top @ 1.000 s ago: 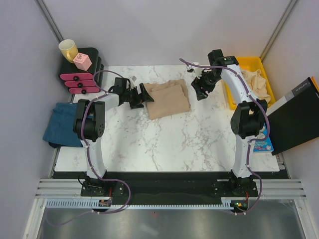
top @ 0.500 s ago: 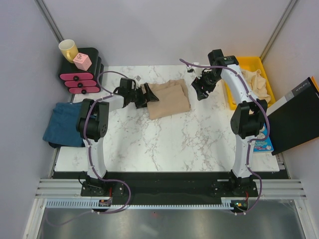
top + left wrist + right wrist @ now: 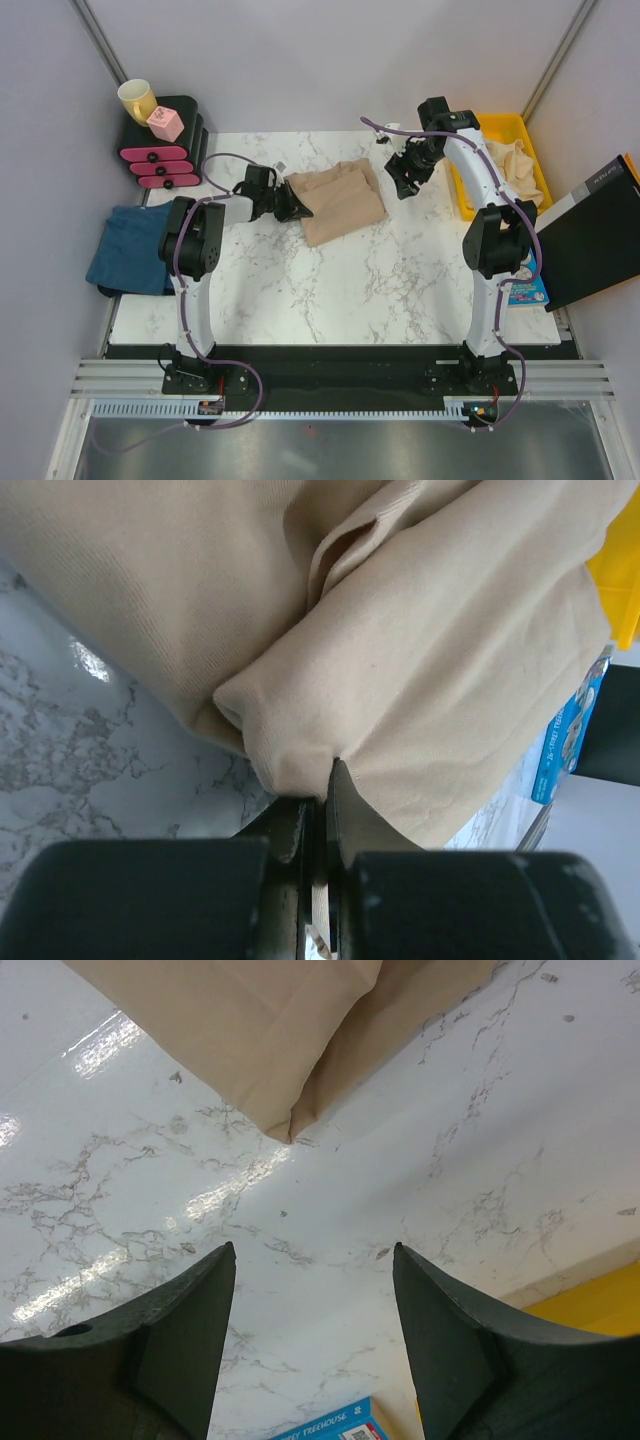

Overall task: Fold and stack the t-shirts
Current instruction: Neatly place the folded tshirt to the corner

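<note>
The folded tan tee (image 3: 342, 198) lay on the table (image 3: 330, 290), far side. The left gripper (image 3: 318, 795) was pinched shut on its left edge, so stacking seemed in hand. The right gripper (image 3: 312, 1255) hung open by the opposite corner, which it likely needed to take before any lift.

Seen from my remote station: a white marble-patterned table (image 3: 330, 290) boxed in by pale grey walls (image 3: 300, 60), with slanted metal posts (image 3: 98, 40) at the two far corners. At the far-left corner stands a black rack (image 3: 188, 112) with pink drawer fronts, carrying a yellow mug (image 3: 137, 98) and a pink block (image 3: 165, 123). A yellow bin (image 3: 500, 124) sits at the far-right edge. A black panel (image 3: 592, 240) with an orange edge lies off the right side, a blue booklet (image 3: 527, 285) beside it. I see an aluminium rail (image 3: 340, 378) along the near edge and grey sheet metal (image 3: 330, 450) below. Overhead light leaves a glare (image 3: 100, 1045) on the marble.
</note>
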`<state>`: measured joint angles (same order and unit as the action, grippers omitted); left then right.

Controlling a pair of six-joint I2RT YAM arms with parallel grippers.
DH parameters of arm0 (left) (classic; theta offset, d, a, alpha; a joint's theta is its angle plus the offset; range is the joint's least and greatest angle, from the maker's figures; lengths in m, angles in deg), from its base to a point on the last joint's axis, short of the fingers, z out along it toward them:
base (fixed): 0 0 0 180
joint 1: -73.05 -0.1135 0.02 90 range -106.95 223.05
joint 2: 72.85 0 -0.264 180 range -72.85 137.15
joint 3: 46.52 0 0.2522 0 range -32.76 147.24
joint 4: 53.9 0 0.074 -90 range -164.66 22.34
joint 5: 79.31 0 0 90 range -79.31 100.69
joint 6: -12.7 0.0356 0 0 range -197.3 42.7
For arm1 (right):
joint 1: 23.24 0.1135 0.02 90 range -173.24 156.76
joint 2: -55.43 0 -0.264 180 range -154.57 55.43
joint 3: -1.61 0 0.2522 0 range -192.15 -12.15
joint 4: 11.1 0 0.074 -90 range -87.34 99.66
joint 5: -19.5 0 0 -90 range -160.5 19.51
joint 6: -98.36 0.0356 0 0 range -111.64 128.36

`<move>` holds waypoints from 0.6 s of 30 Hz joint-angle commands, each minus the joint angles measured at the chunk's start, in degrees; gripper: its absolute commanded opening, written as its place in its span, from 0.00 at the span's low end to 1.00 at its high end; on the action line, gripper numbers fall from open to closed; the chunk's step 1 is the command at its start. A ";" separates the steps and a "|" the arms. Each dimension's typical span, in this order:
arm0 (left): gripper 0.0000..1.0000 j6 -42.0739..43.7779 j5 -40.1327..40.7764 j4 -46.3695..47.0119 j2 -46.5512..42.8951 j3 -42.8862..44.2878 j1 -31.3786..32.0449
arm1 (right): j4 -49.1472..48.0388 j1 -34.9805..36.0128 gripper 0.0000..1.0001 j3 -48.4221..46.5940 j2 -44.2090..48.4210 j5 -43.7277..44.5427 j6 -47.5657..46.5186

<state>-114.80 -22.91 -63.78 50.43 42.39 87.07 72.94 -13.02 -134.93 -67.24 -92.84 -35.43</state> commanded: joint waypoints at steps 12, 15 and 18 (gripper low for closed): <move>0.02 28.35 5.30 -35.33 -2.96 20.90 -2.41 | -0.14 0.15 0.71 -0.35 3.93 -0.68 -1.21; 0.02 32.04 5.83 -40.87 -4.63 22.58 -3.64 | -0.58 0.33 0.71 -0.53 4.11 -0.77 -1.47; 0.02 36.43 8.37 -45.62 -7.00 22.67 -4.17 | -0.85 0.24 0.71 -0.70 4.63 -0.59 -1.82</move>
<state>-88.20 -17.77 -98.75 48.92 62.96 84.23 72.94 -12.95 -134.76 -66.32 -92.84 -36.04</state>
